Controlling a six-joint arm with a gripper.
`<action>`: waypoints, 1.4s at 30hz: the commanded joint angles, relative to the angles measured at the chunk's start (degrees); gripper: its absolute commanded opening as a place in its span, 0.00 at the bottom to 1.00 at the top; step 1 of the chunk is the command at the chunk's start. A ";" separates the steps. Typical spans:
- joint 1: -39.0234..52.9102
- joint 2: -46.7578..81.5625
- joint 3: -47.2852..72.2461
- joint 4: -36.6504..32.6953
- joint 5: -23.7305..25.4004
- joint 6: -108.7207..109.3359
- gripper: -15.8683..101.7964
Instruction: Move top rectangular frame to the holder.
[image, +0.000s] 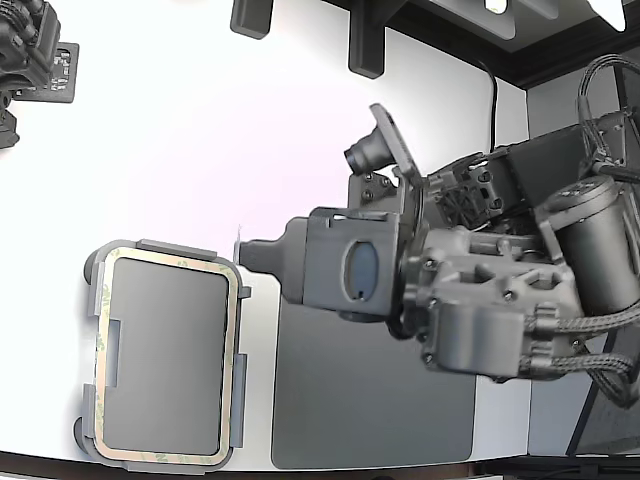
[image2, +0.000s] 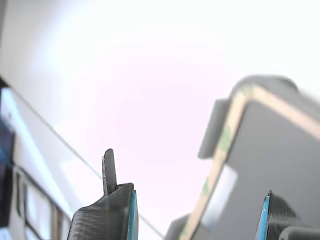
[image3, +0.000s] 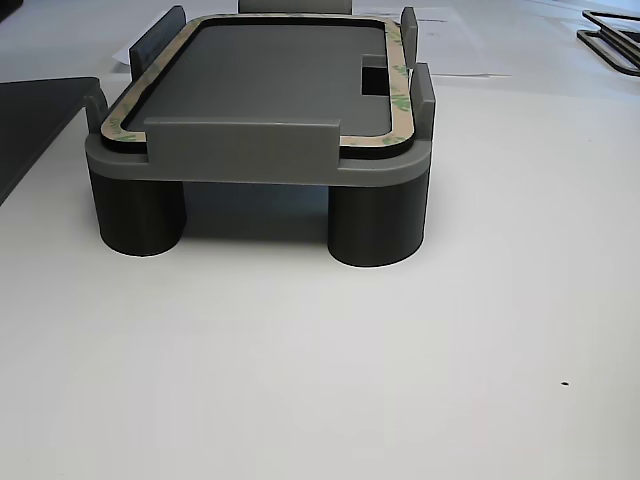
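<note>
Exterior view: your hand (image: 238, 250), open and empty, sits just right of the frame (image: 169, 250), already seated in the holder (image: 96, 300).

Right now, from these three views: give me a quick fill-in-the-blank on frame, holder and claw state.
1. The thin tan-olive rectangular frame lies inside the raised tabs of the light grey ____.
2. The claw holds ____ between its fingers.
3. In the exterior view, the dark grey flat mat lies to the tray's ____.
4. In the other view, the tray stands on round ____.

Missing words: tray; nothing; right; feet
</note>
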 joint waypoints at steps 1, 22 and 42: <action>-3.52 6.94 3.08 -6.50 2.90 -46.85 0.99; -33.13 60.21 50.89 -15.38 -25.93 -90.79 0.99; -33.31 60.21 57.39 -16.26 -26.98 -91.58 0.99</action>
